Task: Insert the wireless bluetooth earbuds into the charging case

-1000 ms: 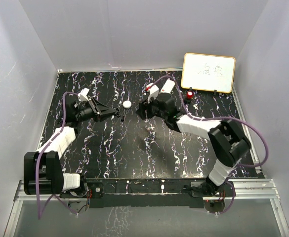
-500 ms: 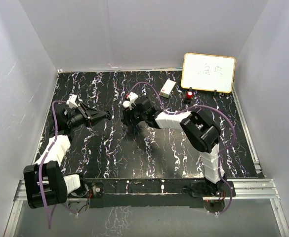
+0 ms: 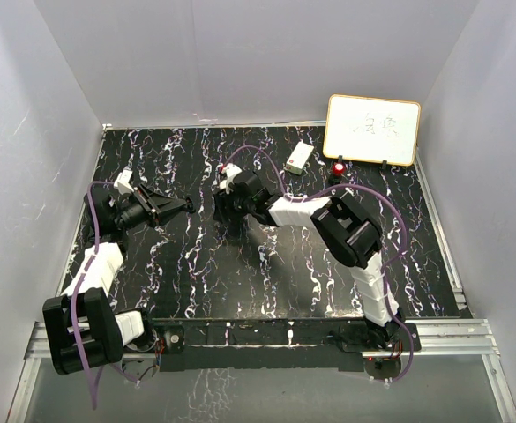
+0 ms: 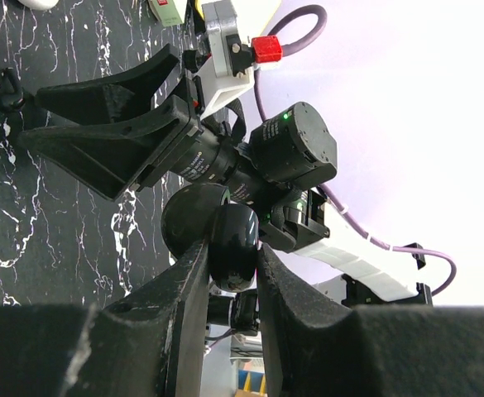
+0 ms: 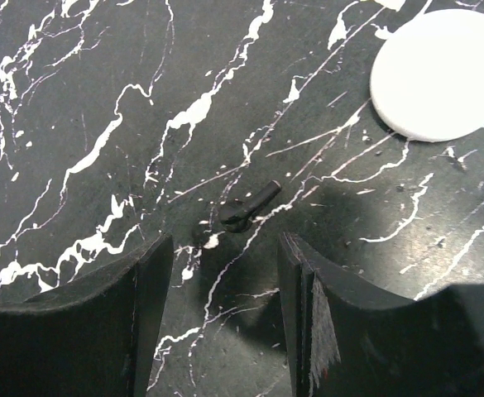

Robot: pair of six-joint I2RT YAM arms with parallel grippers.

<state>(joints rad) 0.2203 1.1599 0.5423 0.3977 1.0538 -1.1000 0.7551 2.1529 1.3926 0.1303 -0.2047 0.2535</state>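
Observation:
A black earbud (image 5: 248, 207) lies on the marbled table just ahead of my right gripper (image 5: 225, 248). That gripper is open, with one finger on each side and nothing between them. A white round puck (image 5: 440, 74) rests beyond it to the right. In the left wrist view the same earbud (image 4: 10, 87) sits by the right gripper's (image 4: 29, 116) tips. My left gripper (image 4: 232, 256) is shut on a glossy black round charging case (image 4: 230, 236). In the top view the left gripper (image 3: 187, 204) points at the right gripper (image 3: 218, 210) across a small gap. No white earbud shows.
A whiteboard (image 3: 372, 129) leans at the back right, with a red-topped object (image 3: 339, 167) and a small white box (image 3: 299, 157) in front of it. Grey walls close in the table on three sides. The right arm stretches across the middle.
The right arm has swung left across the table and now hovers over the black earbud, covering the white puck from above. The left arm has drawn back to the left, still gripping.

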